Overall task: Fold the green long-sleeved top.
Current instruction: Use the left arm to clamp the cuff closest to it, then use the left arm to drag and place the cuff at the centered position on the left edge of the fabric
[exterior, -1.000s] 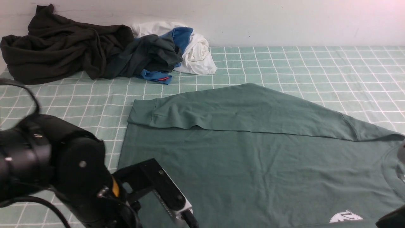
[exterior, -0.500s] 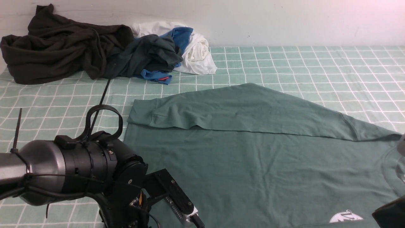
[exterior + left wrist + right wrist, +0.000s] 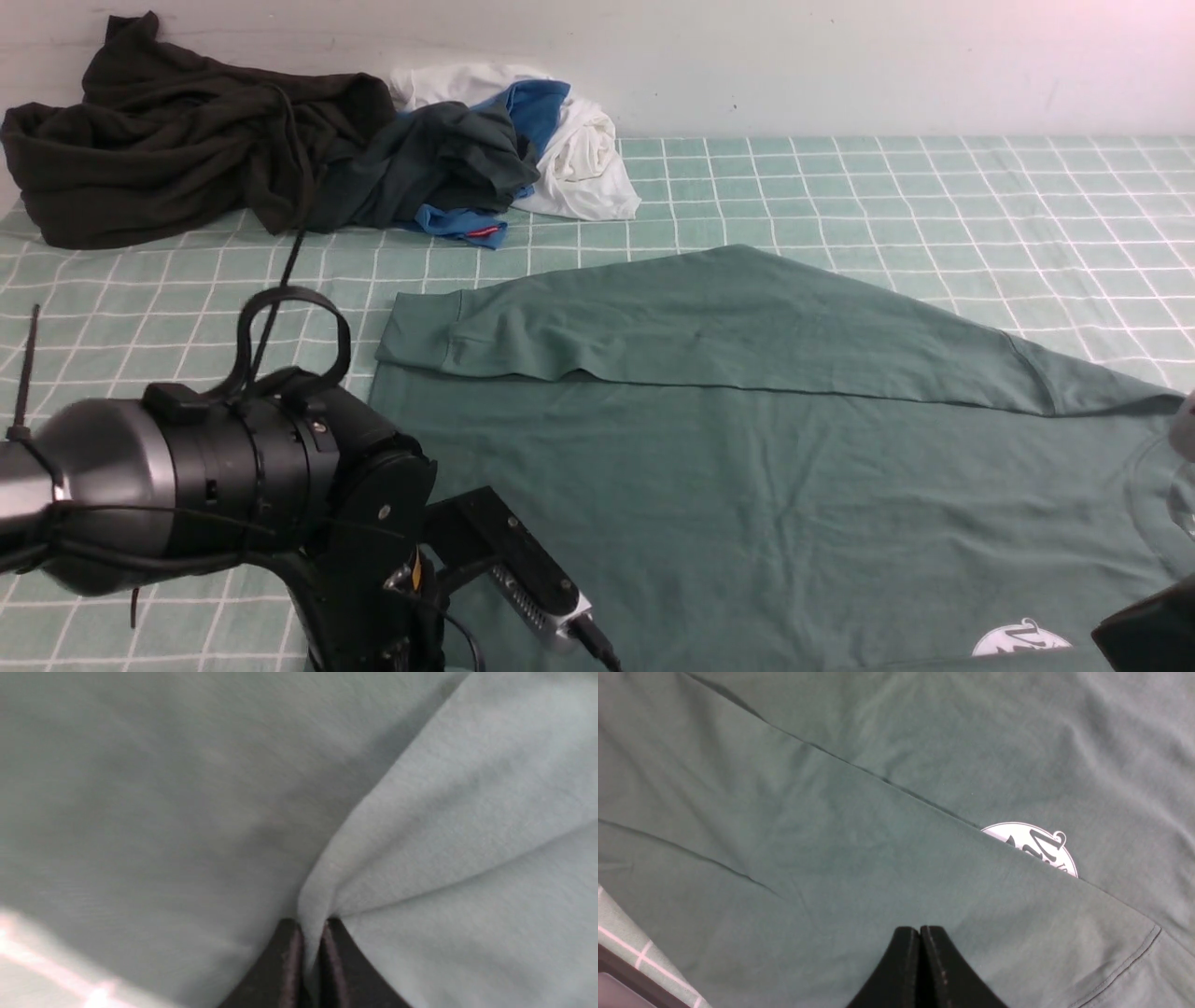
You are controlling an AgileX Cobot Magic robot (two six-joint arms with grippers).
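Sage cotton top (image 3: 747, 485), soft pleat pinched (left end effector (image 3: 312, 927))

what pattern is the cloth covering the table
The tablecloth is pale green with a white grid of squares; the front view shows it best.

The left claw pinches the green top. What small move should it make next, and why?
Probably a short lift of the left claw, shut as it is: its jaws pinch a ridge of the green long-sleeved top, whose far sleeve lies folded across the body. A small lift would test the grip.
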